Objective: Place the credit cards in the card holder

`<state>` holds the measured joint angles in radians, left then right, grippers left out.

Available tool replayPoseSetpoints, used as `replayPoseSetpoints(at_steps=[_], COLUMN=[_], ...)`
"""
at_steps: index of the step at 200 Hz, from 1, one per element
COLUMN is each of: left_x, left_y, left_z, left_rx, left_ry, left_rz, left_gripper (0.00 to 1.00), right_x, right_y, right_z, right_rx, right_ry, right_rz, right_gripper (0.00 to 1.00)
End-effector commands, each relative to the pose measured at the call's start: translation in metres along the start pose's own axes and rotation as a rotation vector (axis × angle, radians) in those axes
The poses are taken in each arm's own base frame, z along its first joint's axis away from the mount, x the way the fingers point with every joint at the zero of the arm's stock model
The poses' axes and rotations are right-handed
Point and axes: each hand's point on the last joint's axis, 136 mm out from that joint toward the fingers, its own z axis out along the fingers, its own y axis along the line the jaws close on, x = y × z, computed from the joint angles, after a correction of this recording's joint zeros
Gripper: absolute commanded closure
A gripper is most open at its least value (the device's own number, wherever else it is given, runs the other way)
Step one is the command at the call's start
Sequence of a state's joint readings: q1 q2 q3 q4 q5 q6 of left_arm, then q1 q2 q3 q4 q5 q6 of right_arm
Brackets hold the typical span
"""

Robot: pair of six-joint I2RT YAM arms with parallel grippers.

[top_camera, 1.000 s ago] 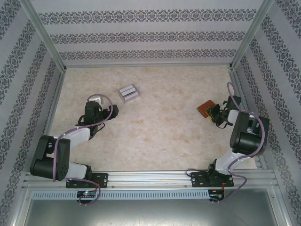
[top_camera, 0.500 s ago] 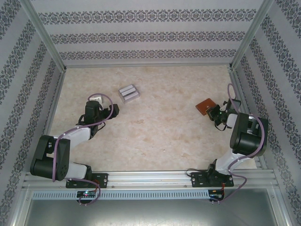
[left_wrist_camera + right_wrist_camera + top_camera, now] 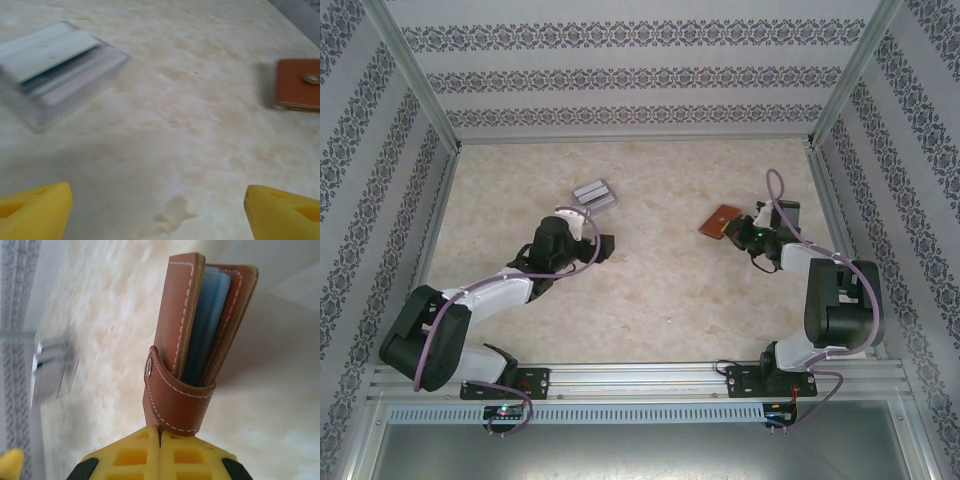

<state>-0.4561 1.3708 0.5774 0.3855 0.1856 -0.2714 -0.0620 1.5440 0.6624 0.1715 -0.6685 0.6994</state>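
Note:
The credit cards [image 3: 593, 194] lie in a pale grey stack at the back of the table, left of centre; they appear blurred in the left wrist view [image 3: 55, 70] and the right wrist view [image 3: 47, 370]. My left gripper [image 3: 592, 230] hovers just in front of them, open, with its yellow fingertips [image 3: 32, 212] wide apart and nothing between them [image 3: 157, 215]. The brown card holder [image 3: 722, 220] is pinched by its clasp tab in my shut right gripper [image 3: 160, 435]. It is folded, with its grey-blue inside [image 3: 210, 315] visible. It is also in the left wrist view [image 3: 298, 84].
Patterned walls and aluminium posts [image 3: 420, 90] enclose the marbled table [image 3: 650, 290] on three sides. Bare tabletop separates the cards from the holder. The arm bases sit on the rail [image 3: 640, 380] at the near edge.
The right gripper closed on the card holder's tab and carried it left, away from the right wall. The left arm swung right, nearer the cards.

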Motion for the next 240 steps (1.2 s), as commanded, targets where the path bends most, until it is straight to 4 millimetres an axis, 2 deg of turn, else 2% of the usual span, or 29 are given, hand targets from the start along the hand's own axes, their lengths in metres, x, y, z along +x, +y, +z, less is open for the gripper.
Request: replayPoseSetpoints(at_steps=[1,26,41,54,70,86,101,129,159,240], left_x=[0.0,0.022,0.031,0.037,0.045,0.052,0.057,0.053,0.053,0.061], left_y=[-0.027,-0.052,-0.068,-0.082,-0.095,-0.101,-0.109,-0.105,-0.102,-0.099], left_z=[0.009,0.012,0.011,0.009,0.008,0.01,0.011,0.013,0.022,0.028], left_rx=[0.073,0.094,0.115,0.143,0.172,0.214,0.264,0.223,0.198,0.185], left_ry=[0.011,0.05,0.059,0.07,0.073,0.097,0.128,0.129,0.174,0.217], left_rz=[0.073,0.18,0.277,0.376,0.479,0.51,0.532,0.544,0.573,0.627], left_gripper=[0.1,0.11,0.14,0.19,0.2,0.21,0.23,0.25,0.36,0.4], right_x=[0.032,0.072,0.09,0.098,0.107,0.114,0.115,0.118,0.126,0.144], right_y=[0.028,0.052,0.062,0.066,0.077,0.094,0.1,0.107,0.108,0.119], right_z=[0.007,0.023,0.029,0.033,0.035,0.035,0.032,0.026,0.027,0.04], right_rx=[-0.074,-0.126,-0.153,-0.155,-0.179,-0.231,-0.238,-0.239,-0.238,-0.224], right_ry=[0.113,0.249,0.316,0.351,0.406,0.468,0.485,0.513,0.552,0.633], right_rz=[-0.079,-0.113,-0.099,-0.051,0.006,0.052,0.083,0.104,0.132,0.165], right_gripper=[1.0,1.0,1.0,1.0,1.0,1.0,1.0,1.0,1.0,1.0])
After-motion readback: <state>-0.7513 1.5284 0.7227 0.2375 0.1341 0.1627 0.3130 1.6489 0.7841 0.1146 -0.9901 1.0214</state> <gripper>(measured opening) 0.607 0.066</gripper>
